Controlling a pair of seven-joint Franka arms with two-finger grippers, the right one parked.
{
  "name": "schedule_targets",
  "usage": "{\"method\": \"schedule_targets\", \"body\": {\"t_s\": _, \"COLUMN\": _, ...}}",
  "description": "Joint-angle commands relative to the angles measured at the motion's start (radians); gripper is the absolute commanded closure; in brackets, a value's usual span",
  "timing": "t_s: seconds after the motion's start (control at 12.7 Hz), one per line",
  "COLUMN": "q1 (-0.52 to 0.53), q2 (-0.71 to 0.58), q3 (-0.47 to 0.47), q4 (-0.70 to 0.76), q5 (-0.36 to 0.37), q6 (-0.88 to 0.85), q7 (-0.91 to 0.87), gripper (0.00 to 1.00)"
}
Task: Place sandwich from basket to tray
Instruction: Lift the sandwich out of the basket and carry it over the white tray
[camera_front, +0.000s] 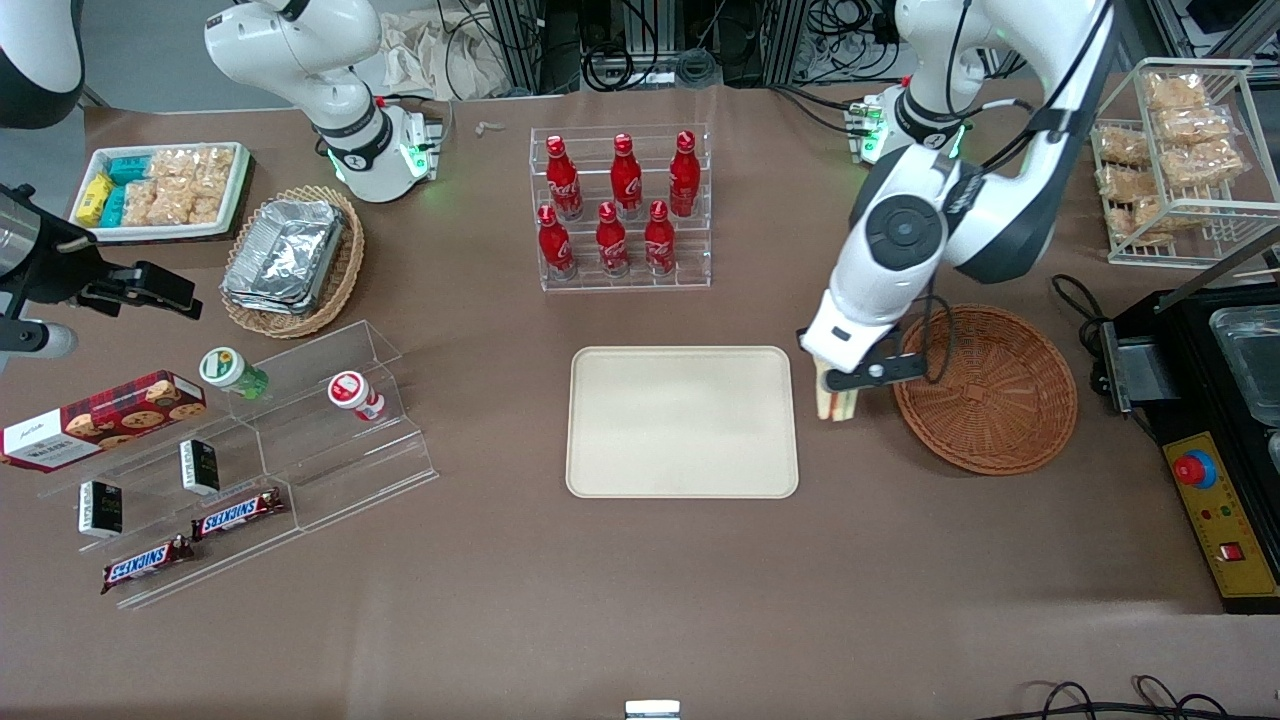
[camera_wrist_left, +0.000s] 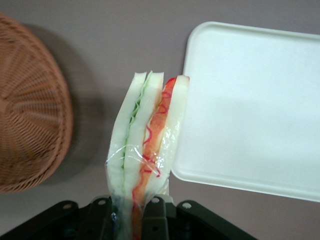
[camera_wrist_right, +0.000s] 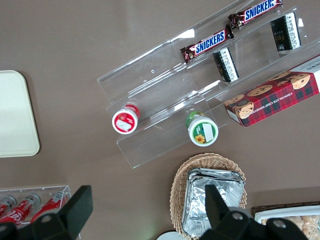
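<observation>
Tray (camera_front: 683, 421): cream, rectangular, bare; nearest the front camera of the task's things, mid-table.
Sandwich (camera_front: 836, 402): wrapped wedge, out of the basket, hanging cut edge downward between the tray's edge and the basket.
Gripper (camera_front: 838, 385): clenched on the sandwich; sits over the gap between tray and basket, just beside the tray's rim.
Basket (camera_front: 987, 402): reddish-brown wicker, empty, toward the working arm's end of the table.
Bottle rack (camera_front: 620, 208): red bottles in two rows, farther from the front camera than the tray.
Risk, placement: a release here would likely land the wedge on the tray's rim or on the bare table, since it overlaps only the tray's corner.
Risk, grip: the hold appears to be on one end of a soft, film-wrapped wedge; it could slip or sag during travel.
Risk, landing: set down on its narrow edge, the wedge may topple.
Wrist view only: sandwich (camera_wrist_left: 147, 150) layers of green and red-orange filling, clear film creases, its overlap with the tray (camera_wrist_left: 250, 105) corner, basket (camera_wrist_left: 27, 105) weave.
Front view only: the whole tray outline, the gripper's place over the table, surrounding stock.
</observation>
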Motion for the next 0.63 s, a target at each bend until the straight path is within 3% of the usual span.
{"method": "schedule_targets", "body": {"t_s": 0.0, "q1": -0.041, "q2": 0.127, "q3": -0.002, "q4": 0.076, "q5": 0.034, "q6": 0.060, "q7": 0.019, "gripper": 1.00}}
{"method": "schedule_targets", "body": {"t_s": 0.55, "q1": -0.084, "q2": 0.333, "q3": 0.002, "q4": 0.145, "q5": 0.109, "q6": 0.165, "q7": 0.007, "gripper": 1.00}}
